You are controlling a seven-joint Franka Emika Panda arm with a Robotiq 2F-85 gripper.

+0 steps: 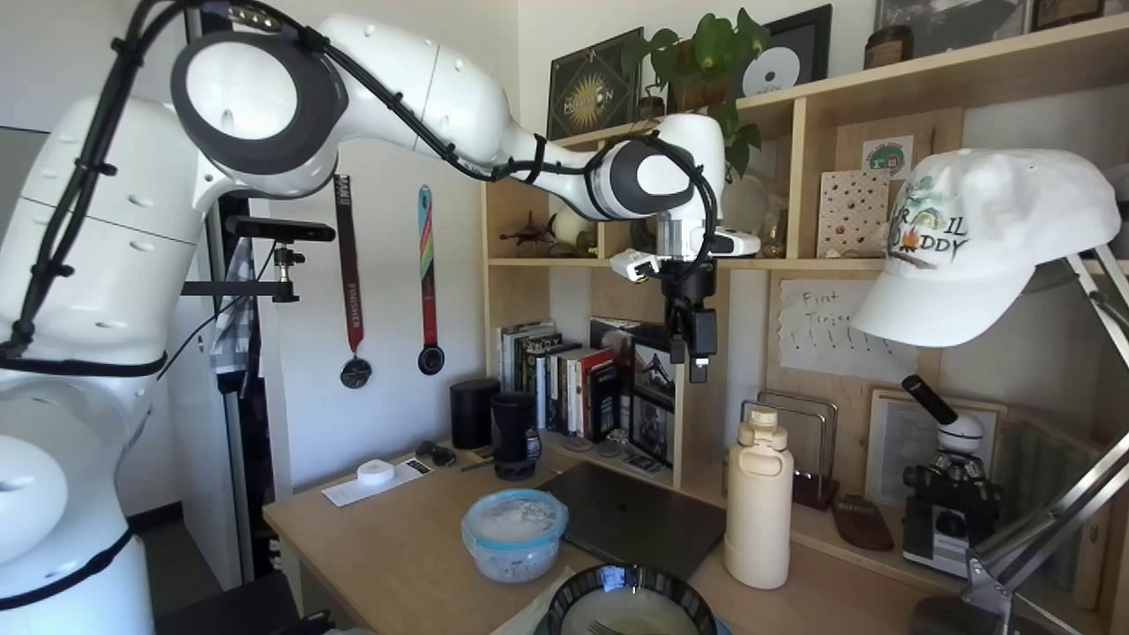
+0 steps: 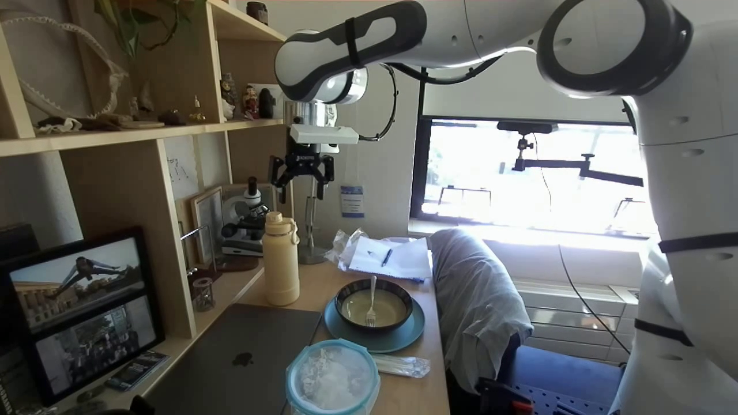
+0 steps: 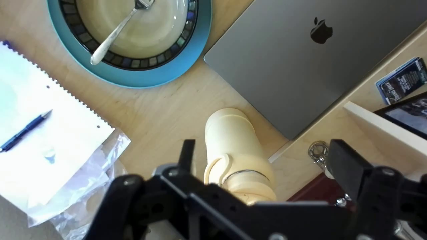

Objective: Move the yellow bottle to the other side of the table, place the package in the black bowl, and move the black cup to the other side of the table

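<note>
The yellow bottle [image 1: 758,507] stands upright on the table beside the laptop, in both exterior views. My gripper [image 2: 302,193] hangs open above the bottle's height, holding nothing. In the wrist view the bottle [image 3: 233,143] shows below, between the spread fingertips, its cap partly hidden by the gripper [image 3: 263,143]. The black bowl [image 2: 375,328], with a fork [image 2: 372,297] in it, rests on a blue plate [image 2: 418,331]. A clear-wrapped package [image 2: 402,366] lies between plate and lidded container. The black cup [image 1: 514,432] stands near the table's back, far from the gripper.
A closed laptop [image 1: 631,520] lies mid-table, with a blue-lidded container [image 1: 516,534] next to it. Paper with a pen [image 2: 387,257] lies past the bowl. Behind the bottle are a metal rack [image 1: 816,441], microscope [image 1: 953,485] and shelf [image 1: 697,388]. A lamp wears a white cap [image 1: 988,238].
</note>
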